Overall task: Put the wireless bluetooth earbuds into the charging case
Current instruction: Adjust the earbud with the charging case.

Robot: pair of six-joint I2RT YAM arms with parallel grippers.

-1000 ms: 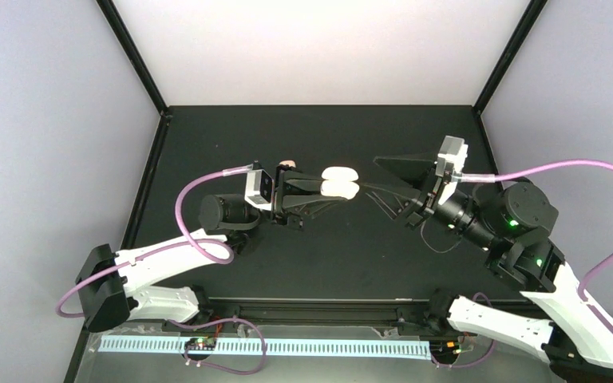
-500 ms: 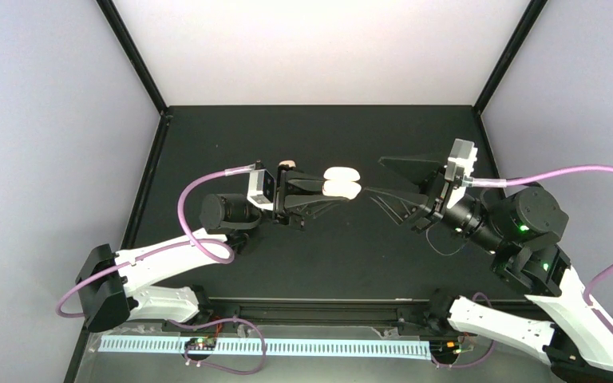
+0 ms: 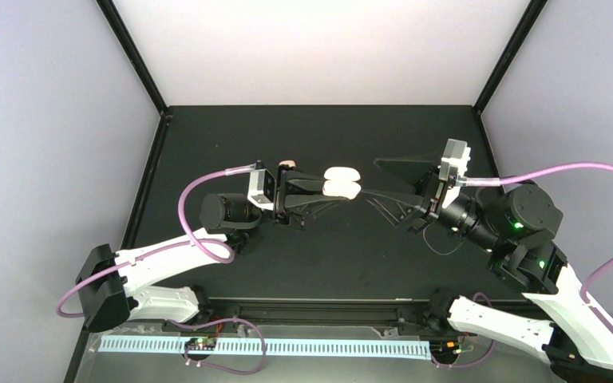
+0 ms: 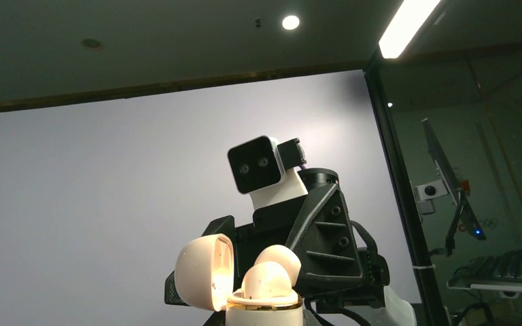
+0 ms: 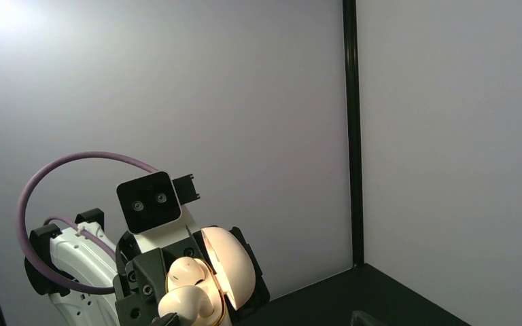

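Observation:
My left gripper (image 3: 325, 188) is shut on the cream charging case (image 3: 341, 190) and holds it above the table with its lid (image 3: 340, 173) open. In the left wrist view, two earbuds (image 4: 269, 280) stick up out of the case base (image 4: 262, 316) beside the lid (image 4: 202, 270). The right wrist view shows the same two earbuds (image 5: 189, 272) and the lid (image 5: 234, 263). My right gripper (image 3: 369, 177) is open in front of the case. One fingertip (image 5: 167, 320) is at the lower earbud (image 5: 185, 303). Another pinkish earbud (image 3: 287, 163) lies on the table behind my left gripper.
The black table (image 3: 319, 128) is walled by grey panels with black corner posts (image 5: 350, 129). A purple cable (image 3: 207, 179) loops over each arm. A thin pale wire (image 3: 439, 249) hangs from my right wrist.
My right arm drew back a little to the right and has come back toward the case. My left gripper and the case have stayed still.

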